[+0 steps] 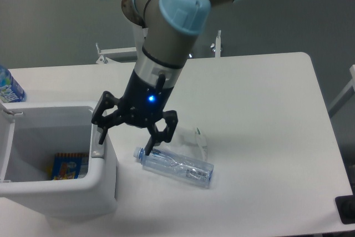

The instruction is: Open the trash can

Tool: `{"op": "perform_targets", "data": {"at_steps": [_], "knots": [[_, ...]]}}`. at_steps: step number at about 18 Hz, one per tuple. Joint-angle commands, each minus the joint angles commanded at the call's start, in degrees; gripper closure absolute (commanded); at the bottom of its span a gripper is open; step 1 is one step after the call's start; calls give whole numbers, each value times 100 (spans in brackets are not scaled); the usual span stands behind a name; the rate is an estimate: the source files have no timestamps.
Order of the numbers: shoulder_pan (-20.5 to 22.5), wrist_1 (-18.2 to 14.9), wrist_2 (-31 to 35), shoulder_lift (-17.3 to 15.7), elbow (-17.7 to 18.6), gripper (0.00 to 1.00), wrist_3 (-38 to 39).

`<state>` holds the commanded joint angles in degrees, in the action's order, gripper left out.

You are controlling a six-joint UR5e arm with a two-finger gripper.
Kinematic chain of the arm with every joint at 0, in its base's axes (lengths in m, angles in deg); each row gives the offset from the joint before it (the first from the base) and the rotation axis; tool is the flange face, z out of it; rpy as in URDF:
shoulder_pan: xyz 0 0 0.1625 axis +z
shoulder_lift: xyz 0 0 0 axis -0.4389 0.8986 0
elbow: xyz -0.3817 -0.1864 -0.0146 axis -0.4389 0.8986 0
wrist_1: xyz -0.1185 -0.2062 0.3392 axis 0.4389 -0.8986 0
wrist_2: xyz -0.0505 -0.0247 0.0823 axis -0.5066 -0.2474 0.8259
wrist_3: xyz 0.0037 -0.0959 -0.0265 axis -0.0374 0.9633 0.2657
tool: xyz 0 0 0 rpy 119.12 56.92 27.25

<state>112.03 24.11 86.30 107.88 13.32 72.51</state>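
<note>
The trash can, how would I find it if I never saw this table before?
Look at the near left corner of the white table. The trash can is the big boxy white bin there, beside the black gripper. Unlike the clear bottle lying flat nearby, it is far larger, and it stands open with a colourful packet inside.

A white tabletop with rounded corners carries everything. At its near left corner stands the white bin, lid open. Just right of the bin, 1 clear bottle lies on its side, cap toward the bin. Near the far left edge stands another bottle with a blue label, partly cut off.
</note>
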Motion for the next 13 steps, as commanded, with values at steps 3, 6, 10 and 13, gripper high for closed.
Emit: {"op": "perform_targets", "data": {"at_steps": [3, 6, 10, 13], "knots": [[466, 466, 9, -26, -44, 0, -61], [940, 537, 9, -44, -184, 0, -412], [1442, 564, 17, -62, -273, 0, -1536], [1758, 590, 35, -88, -273, 0, -1749]]}}
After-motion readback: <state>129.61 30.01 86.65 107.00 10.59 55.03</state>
